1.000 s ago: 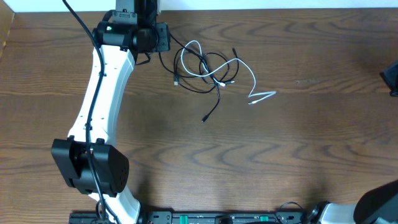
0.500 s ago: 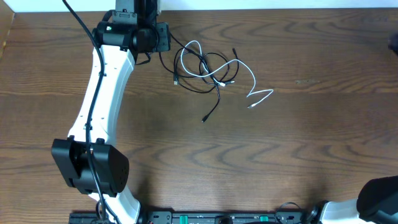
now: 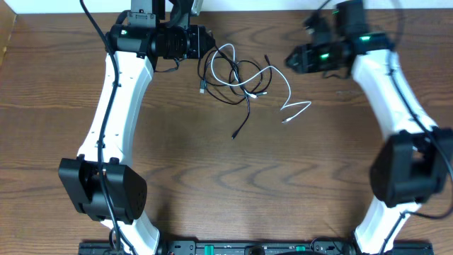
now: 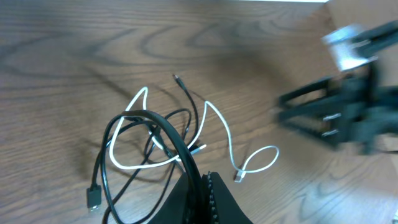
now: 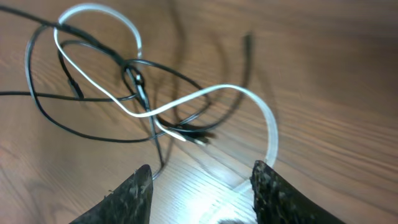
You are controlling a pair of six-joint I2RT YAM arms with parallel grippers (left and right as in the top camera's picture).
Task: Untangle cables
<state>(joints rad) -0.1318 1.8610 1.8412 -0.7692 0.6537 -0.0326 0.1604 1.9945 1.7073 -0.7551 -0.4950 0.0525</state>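
Cables tangled, near far edge of table

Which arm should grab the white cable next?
Probably right. The right gripper hangs open close to the white cable, while the left gripper is shut on a black cable.

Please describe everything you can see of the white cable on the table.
The white cable is a thin cord, plastic by its look. It lies slack on the wooden table in open loops, one end folded back into a small loop with a little plug. The black cables cross it and are tangled with it.
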